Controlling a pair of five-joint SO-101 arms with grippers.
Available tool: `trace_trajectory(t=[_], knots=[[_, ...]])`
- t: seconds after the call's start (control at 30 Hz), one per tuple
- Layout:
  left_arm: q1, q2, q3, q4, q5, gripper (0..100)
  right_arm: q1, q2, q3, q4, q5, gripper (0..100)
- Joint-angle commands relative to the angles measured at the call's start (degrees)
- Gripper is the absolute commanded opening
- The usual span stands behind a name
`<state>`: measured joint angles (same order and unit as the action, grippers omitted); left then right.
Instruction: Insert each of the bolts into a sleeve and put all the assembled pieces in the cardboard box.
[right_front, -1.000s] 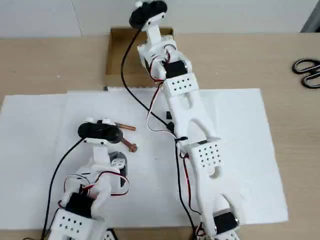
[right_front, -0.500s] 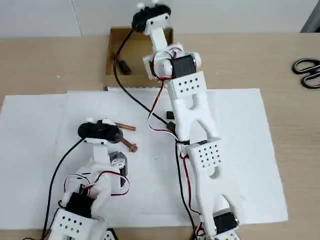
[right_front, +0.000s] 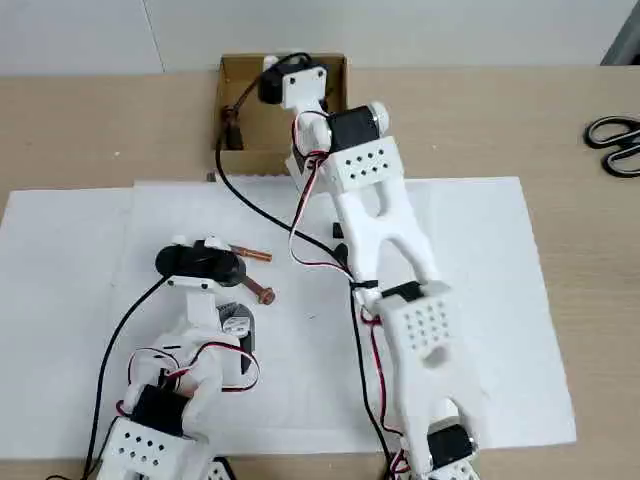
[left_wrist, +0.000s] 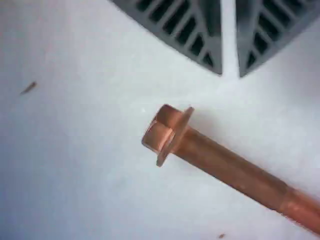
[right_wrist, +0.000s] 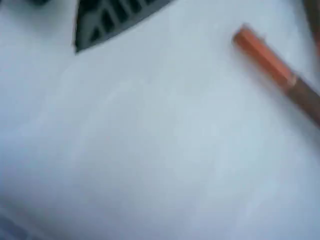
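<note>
- The bolt (left_wrist: 167, 134) seen from the left wrist is copper-coloured. It has a hex head, a flange right behind it and a long smooth shaft, and it's laid flat on the white paper (left_wrist: 75, 150).
- It's parked just off the tips of the left gripper (left_wrist: 229, 74). The head end is nearest the fingers (left_wrist: 195, 35) and isn't touched by them.
- Those fingers are all but pressed together. Only a thin slit of paper is left showing between them, and nothing is pinched.
- Bolt count on the paper: two. There's that one, plus a second bolt (right_front: 254, 255) laid a little farther out beyond the same fingertips.
- Cardboard box (right_front: 255, 140) count: one. The right wrist is hung over it, and one dark, reddish piece (right_front: 230, 128) is lying inside, off to the wrist's side.
- From the right wrist, a copper shaft (right_wrist: 265, 57) running into a darker brown part is seen on a pale surface, apart from the gripper.
- Whether the right gripper is spread or closed can't be told.
- One pair of scissors (right_front: 615, 145) is left on the table, well apart from both grippers.
</note>
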<state>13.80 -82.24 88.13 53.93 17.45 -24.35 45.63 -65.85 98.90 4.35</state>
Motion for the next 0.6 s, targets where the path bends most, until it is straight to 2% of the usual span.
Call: trace_trajectory(t=[0.0, 0.17, 0.37, 0.57], knots=[[-0.4, -0.5, -0.3, -1.4, -0.2, 1, -0.5, -12.6, 14.7, 0.7, 0.5, 10.0], [-0.4, -0.5, -0.3, -1.4, -0.2, 1, 0.5, -18.8, 26.1, 0.7, 1.6, 10.1], [-0.4, -0.5, -0.3, -1.4, -0.2, 1, 2.3, -19.4, 29.0, 0.7, 16.5, 10.3], [-0.4, -0.5, -0.3, -1.4, -0.2, 1, 2.3, -18.9, 30.2, 0.7, 21.6, 10.5]])
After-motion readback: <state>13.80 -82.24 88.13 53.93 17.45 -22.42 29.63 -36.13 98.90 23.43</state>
